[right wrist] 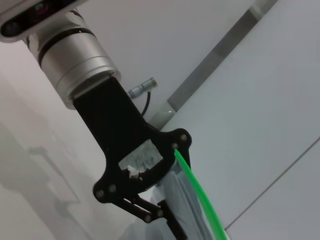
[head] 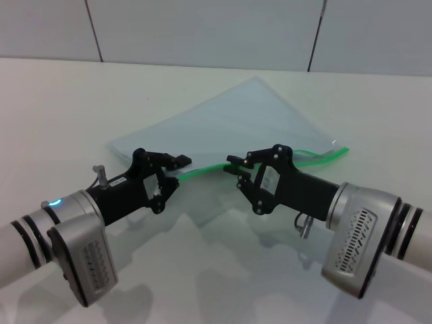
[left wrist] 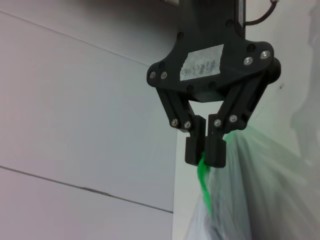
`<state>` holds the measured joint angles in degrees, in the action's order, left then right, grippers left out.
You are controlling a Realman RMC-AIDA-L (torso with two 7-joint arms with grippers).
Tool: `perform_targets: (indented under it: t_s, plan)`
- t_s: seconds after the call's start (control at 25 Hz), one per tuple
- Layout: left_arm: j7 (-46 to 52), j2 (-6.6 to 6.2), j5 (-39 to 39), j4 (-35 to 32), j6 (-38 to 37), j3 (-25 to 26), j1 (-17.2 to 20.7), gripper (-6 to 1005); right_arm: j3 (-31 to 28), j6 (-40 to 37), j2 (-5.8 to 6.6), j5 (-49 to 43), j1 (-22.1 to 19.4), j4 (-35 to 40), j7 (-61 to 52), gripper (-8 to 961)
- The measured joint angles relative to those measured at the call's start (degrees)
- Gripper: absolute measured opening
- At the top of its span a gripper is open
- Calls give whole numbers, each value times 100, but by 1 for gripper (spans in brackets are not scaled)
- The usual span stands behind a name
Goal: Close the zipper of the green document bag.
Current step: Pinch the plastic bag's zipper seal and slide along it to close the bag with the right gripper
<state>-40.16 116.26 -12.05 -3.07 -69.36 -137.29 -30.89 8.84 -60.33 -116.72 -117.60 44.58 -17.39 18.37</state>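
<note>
The green document bag, a pale translucent pouch, is held up off the white table between both grippers. Its zipper is a bright green strip that runs from my left gripper past my right gripper to the bag's far right corner. The left gripper looks shut on the bag's edge at the strip's left end. In the left wrist view the right gripper is shut on the zipper, with the bag hanging below. The right wrist view shows the left arm's silver wrist and the zipper. I cannot make out the slider.
The white table stretches to both sides and toward the back. A pale panelled wall with dark seams stands behind it. Both forearms lie low over the table's front part.
</note>
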Motion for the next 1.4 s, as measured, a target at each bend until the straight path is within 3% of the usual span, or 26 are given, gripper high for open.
perform_targets:
  t_s: [1.08,1.4]
  plan:
    - [-1,2,11,0,-80,-27,22,81,-652,347,0,10,-385,566,-49,79]
    - [-5,2,28,0,-77,-26,22,86,-1134,680,0,9,-441,643,-57,80]
